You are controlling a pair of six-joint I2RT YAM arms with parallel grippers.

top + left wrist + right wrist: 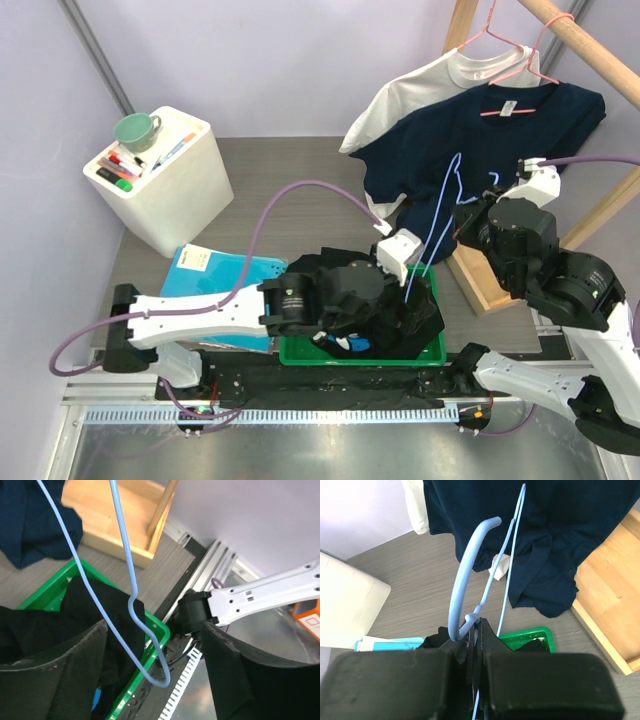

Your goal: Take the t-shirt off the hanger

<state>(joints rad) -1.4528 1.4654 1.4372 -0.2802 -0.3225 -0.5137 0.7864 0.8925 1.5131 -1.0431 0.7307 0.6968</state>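
A light-blue wire hanger [440, 215] is bare and hangs tilted from my right gripper [462, 222]. In the right wrist view the gripper [476, 625] is shut on the hanger [462, 575] at the neck, just under the hook. A black t-shirt [420, 315] lies bunched in the green bin [340, 353]. My left gripper [405, 290] is open over the bin. In the left wrist view its fingers [50, 675] stand wide apart around the hanger's lower corner [160, 680], without touching it, above the black t-shirt [100, 605].
A navy t-shirt [470, 140] and a white one [410, 90] hang on pink hangers [520, 70] from a wooden rack [590, 60] at the back right. A white box with a mug [165, 175] stands back left. A teal folder [210, 270] lies left of the bin.
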